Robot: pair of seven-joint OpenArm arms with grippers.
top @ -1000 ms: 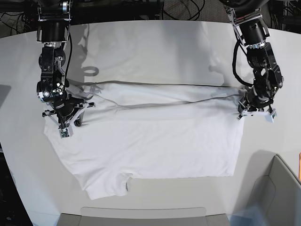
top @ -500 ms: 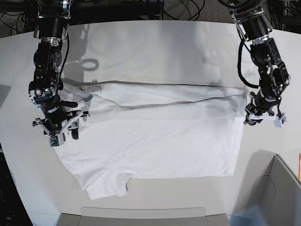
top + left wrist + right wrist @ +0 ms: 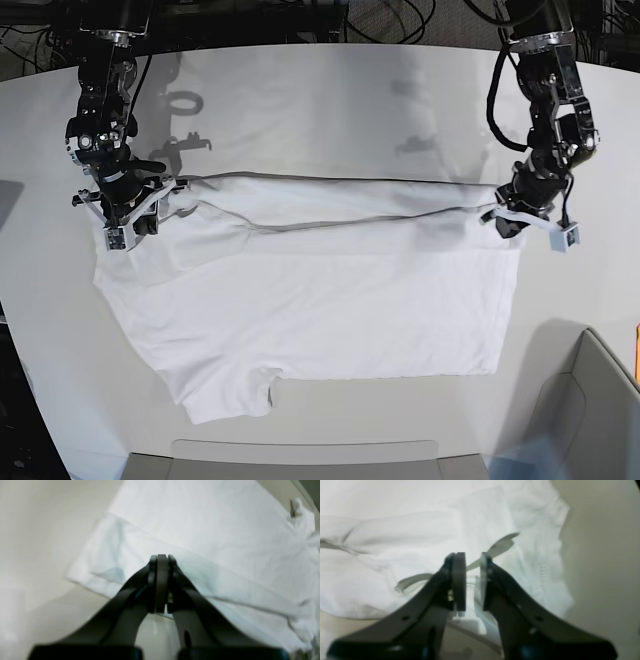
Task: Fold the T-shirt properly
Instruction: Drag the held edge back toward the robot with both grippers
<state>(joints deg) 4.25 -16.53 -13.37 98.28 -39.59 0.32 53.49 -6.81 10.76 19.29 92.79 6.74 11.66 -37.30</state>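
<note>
Looks like we're mid first fold: the T-shirt (image 3: 310, 310) lies flat on the table (image 3: 330, 110), far edge doubled over. Left end effector (image 3: 162, 562) is pressed together, empty I think; right end effector (image 3: 472, 562) slightly apart. Next move needs a fresh pinch on the edge.

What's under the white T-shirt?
The pale grey table lies under the T-shirt; it shows bare all around the cloth. A strip along the shirt's far edge is folded onto itself. Whether anything else hides beneath cannot be seen.
</note>
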